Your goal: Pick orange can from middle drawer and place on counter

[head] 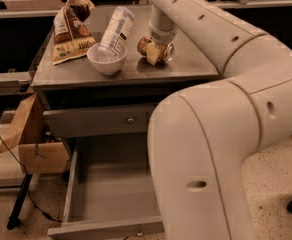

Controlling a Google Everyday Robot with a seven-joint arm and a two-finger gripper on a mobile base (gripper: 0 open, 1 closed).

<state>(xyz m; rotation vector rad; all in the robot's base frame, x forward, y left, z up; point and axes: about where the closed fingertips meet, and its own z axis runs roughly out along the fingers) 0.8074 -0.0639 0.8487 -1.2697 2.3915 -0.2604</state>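
The orange can (165, 52) lies on its side on the counter (191, 68), right of the white bowl, silver end facing right. My gripper (154, 53) comes down from the arm above and is opening at the can, with a pale finger (152, 57) across its front. The middle drawer (111, 194) is pulled open below; the part of its bare grey floor that shows holds nothing. My arm's large white links cover the drawer's right side.
A white bowl (106, 59) stands on the counter with a clear plastic bottle (116, 29) leaning into it. A brown snack bag (71, 29) lies at the back left. The top drawer front (101, 120) is closed. A cardboard box (33, 146) sits left of the cabinet.
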